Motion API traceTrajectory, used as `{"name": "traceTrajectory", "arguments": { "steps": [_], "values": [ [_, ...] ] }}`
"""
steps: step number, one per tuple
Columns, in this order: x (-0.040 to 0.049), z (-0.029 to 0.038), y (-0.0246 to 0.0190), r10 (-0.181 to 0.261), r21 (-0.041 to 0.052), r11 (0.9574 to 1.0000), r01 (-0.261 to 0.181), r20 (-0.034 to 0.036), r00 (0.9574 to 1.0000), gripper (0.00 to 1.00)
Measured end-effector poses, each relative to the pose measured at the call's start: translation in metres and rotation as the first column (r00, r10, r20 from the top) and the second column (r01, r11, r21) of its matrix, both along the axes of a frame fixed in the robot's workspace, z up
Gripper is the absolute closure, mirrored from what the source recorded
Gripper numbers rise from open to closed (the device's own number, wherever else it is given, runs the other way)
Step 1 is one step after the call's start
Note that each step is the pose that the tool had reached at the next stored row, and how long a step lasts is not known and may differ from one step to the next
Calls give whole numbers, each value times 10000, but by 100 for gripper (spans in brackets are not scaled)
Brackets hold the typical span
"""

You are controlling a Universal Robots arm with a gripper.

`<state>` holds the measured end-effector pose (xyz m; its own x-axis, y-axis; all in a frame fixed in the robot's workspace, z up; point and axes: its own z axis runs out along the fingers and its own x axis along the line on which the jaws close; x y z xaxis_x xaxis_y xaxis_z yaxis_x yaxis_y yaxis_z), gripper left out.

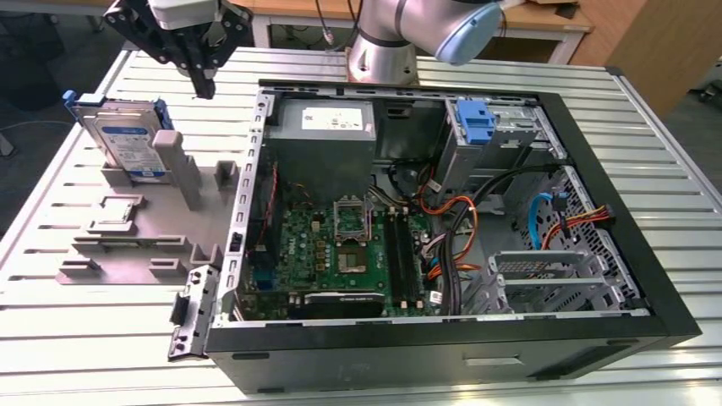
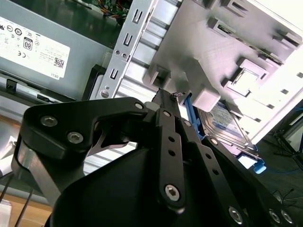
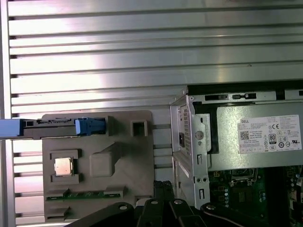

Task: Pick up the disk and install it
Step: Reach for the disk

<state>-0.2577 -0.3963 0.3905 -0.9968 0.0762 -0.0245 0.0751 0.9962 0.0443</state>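
Observation:
The disk (image 1: 124,139) stands on edge in a slot of the grey holder (image 1: 158,220) at the exterior view's left, its white-and-blue label facing forward and blue carrier around it. In the first wrist view the disk (image 3: 52,127) appears edge-on, and in the second wrist view the disk (image 2: 227,124) sits behind the holder's post. My gripper (image 1: 205,85) hangs above the slatted table, up and to the exterior view's right of the disk, apart from it. Its black fingers (image 2: 165,101) are shut together with nothing between them. The gripper (image 3: 163,185) is also in the first wrist view.
An open computer case (image 1: 665,279) fills the exterior view's right, with a grey power supply (image 1: 325,123), motherboard (image 1: 344,254), cables and a blue bracket (image 1: 478,123) in the drive bay. The holder (image 3: 123,189) also carries a small silver chip (image 3: 63,166) and a memory stick (image 3: 85,194).

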Motion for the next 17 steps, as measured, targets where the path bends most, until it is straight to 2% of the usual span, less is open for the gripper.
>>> {"name": "traceTrajectory", "arguments": {
  "steps": [17],
  "values": [
    [-83, -4, 3, -1, 1, 10000, 1, 0, 10000, 90]
  ]
}}
